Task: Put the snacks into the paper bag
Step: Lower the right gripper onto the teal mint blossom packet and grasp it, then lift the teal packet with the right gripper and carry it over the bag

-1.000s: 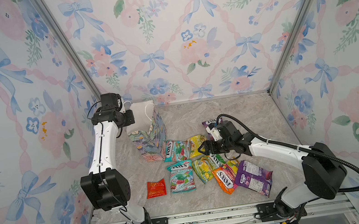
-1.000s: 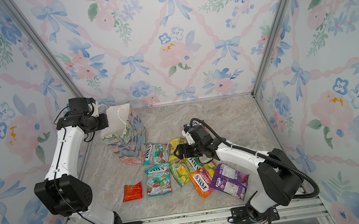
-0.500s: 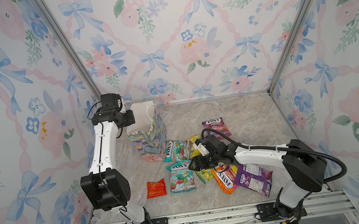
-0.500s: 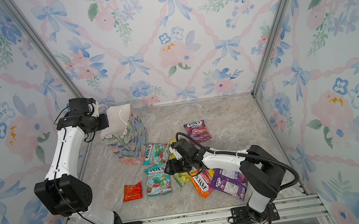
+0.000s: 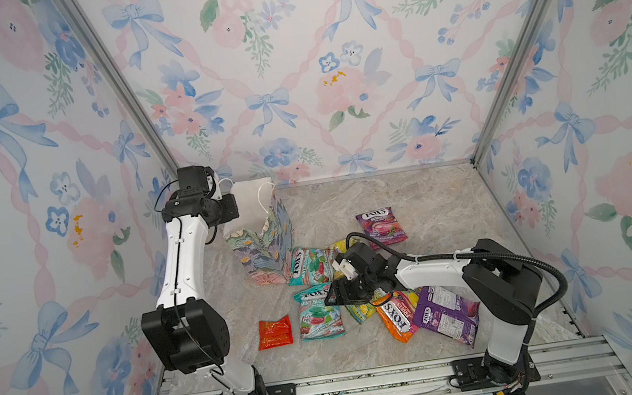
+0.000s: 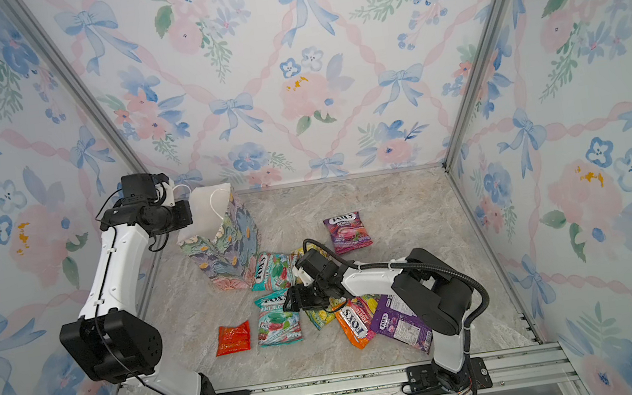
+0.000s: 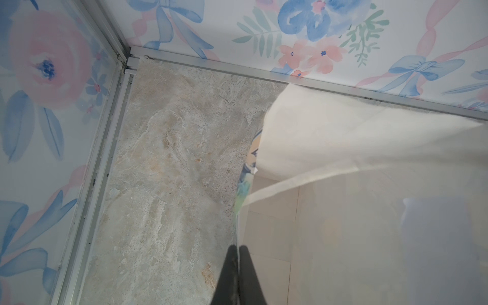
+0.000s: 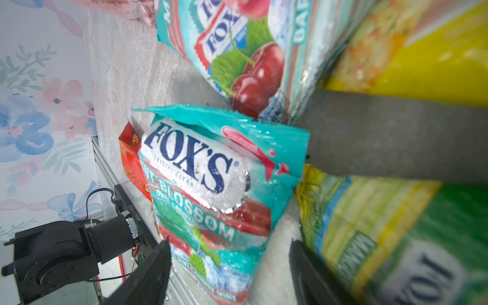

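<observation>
Snacks (image 5: 309,266) lie flat across the middle and near right of the marble surface (image 5: 432,199), all the visible ones outside the paper bag (image 5: 267,251), which stands at the far left with its mouth open. The left hand (image 7: 239,248) is pinched shut on the bag's rim. The right hand (image 8: 229,241) sits low over the teal mint packet (image 8: 206,171), its fingers spread to either side of the packet's lower half and holding nothing. To pick well, the hand probably needs to settle until both fingers flank the puffed body, then close slowly, since the glossy film looks likely to slide out. One finger lies just beside the green-and-yellow packet (image 8: 383,232), so a small shift toward the left would help avoid catching two at once. The red packet (image 8: 130,161), near the teal one's left edge, could get nudged too. Whether the fingertips touch the film or the surface I cannot tell. In both top views the right arm (image 5: 429,270) covers several packets beneath it, so their number is unclear. A blurred grey bar (image 8: 396,137) crosses the right wrist view. The bag's bottom is washed out in the left wrist view, so its contents are unknown.
</observation>
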